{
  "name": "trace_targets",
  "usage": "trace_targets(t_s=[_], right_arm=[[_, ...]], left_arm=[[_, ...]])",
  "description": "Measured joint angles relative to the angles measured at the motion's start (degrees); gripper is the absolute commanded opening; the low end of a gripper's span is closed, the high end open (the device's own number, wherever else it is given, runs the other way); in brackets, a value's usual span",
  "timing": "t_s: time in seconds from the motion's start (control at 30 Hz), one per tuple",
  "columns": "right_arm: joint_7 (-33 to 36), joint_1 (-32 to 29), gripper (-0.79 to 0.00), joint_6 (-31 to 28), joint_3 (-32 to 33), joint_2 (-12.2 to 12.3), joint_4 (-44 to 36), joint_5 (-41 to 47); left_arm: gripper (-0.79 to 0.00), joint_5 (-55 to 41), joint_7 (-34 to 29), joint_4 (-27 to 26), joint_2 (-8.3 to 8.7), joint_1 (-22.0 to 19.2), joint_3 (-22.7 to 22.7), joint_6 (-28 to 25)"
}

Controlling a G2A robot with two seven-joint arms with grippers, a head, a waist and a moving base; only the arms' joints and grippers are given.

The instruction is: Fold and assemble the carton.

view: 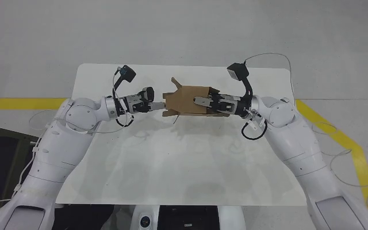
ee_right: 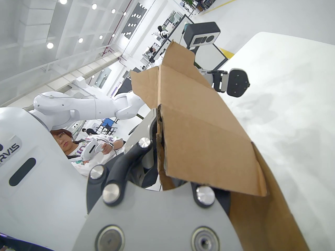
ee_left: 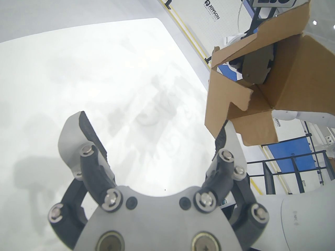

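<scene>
A brown cardboard carton (view: 187, 100) is held above the far middle of the white table (view: 184, 167), opened into a tube with loose flaps at both ends. My right gripper (view: 201, 102) is shut on one wall of the carton (ee_right: 199, 131), one finger inside and one outside. My left gripper (view: 160, 105) stands open at the carton's other end. In the left wrist view one of its fingertips (ee_left: 222, 135) touches the edge of a flap of the carton (ee_left: 261, 90), and nothing lies between the left gripper's (ee_left: 153, 129) fingers.
The table's near half lies bare below the arms. A yellow floor line (view: 23, 103) runs past the table on both sides. The left arm's wrist camera (ee_right: 202, 36) shows beyond the carton.
</scene>
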Motion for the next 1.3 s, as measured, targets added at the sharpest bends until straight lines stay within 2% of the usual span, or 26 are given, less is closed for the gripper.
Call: trace_targets(t_s=[0.37, 0.83, 1.3], right_arm=[[-0.5, -0.4, -0.785, -0.1, -0.6, -0.3, -1.4, 0.5], [0.3, 1.3, -0.785, -1.1, -3.7, -1.6, 0.3, 2.1], [2.1, 2.5, -0.785, -1.8, -5.6, -2.6, 1.4, 3.9]], left_arm=[[0.0, -0.1, -1.3, -0.5, -0.13, 0.2, 0.8, -0.5], [0.0, -4.8, -4.3, -0.9, -0.15, -0.7, 0.5, -1.1], [0.0, -5.2, -4.4, -0.6, -0.27, -1.6, 0.6, -1.2]])
